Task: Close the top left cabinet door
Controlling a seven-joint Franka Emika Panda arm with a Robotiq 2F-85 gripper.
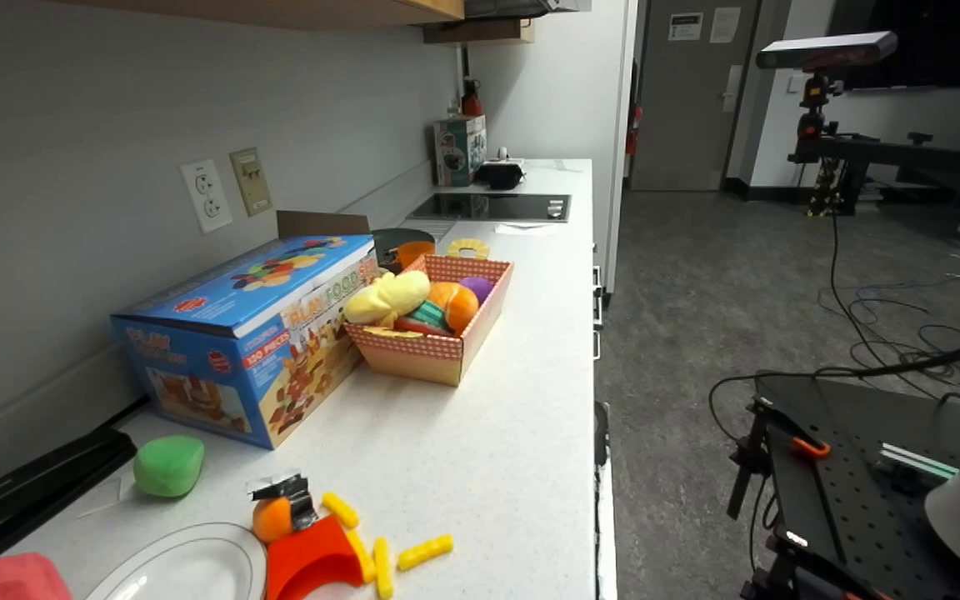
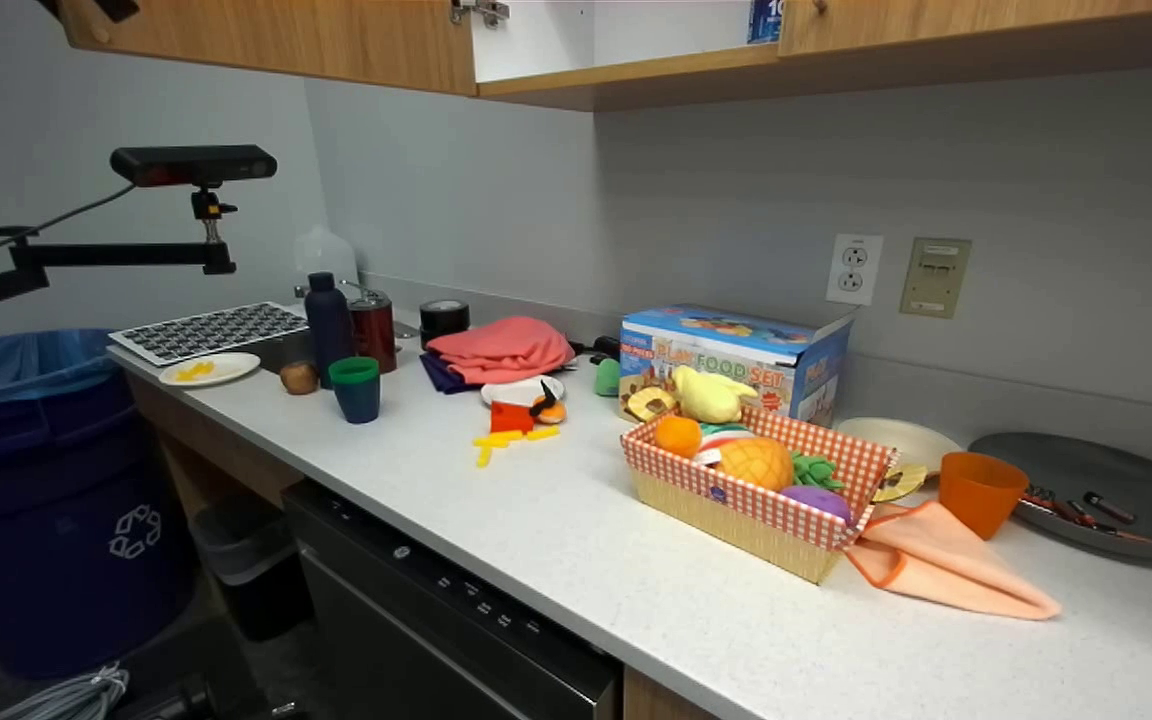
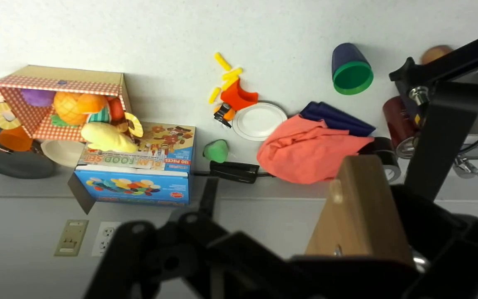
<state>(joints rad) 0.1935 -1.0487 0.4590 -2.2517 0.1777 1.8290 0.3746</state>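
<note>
Clearly, the wood-grained cabinet door (image 2: pixel 276 45) stands open, the pincer (image 3: pixel 306 193) spread apart.

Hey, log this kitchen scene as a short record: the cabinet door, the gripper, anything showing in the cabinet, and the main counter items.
Cabinet door: open
Gripper: open, near the door; contact unclear
Cabinet: part of a blue box visible inside
Checked basket: toy food inside
Play Food Set box: beside the basket
Yellow sticks: loose by a red holder
Closing: not yet done
</note>
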